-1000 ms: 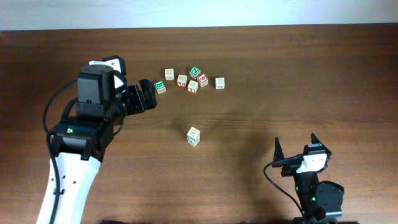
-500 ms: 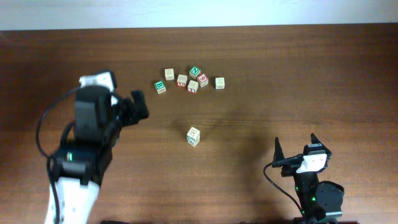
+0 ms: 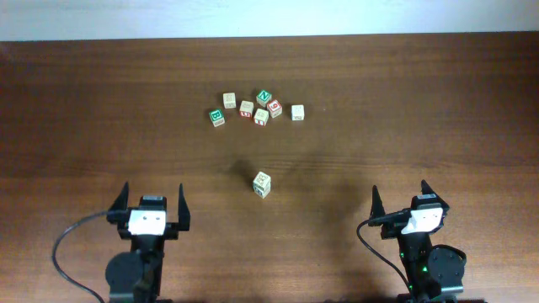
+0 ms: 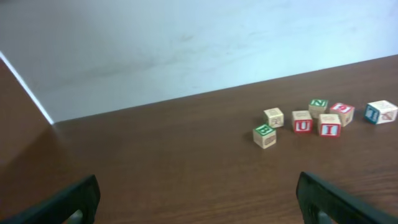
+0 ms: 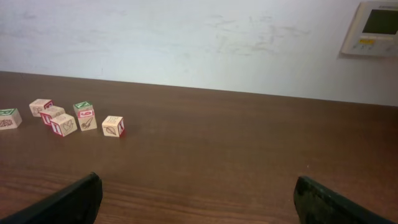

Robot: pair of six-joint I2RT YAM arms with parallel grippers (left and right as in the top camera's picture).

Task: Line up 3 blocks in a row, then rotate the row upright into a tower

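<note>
The lone cube shows only from overhead. Neither wrist view catches it, and its top marks are too small to read, though its near side looks bluish. Each wrist view cuts off its own dark fingers at the bottom edge.

Beyond the lone cube, toward the far edge of the table and the white wall, sits a cluster. In it are the back-left cube, pale with marks too faint to make out, and the right-end cube, pale on top with a blue letter on the side facing the left wrist. A green-letter cube and red-letter cubes crowd between them.

Bare wood rings the lone cube. The left gripper and right gripper stand nearer than it, one on either side and well apart, jaws spread wide and holding nothing.
</note>
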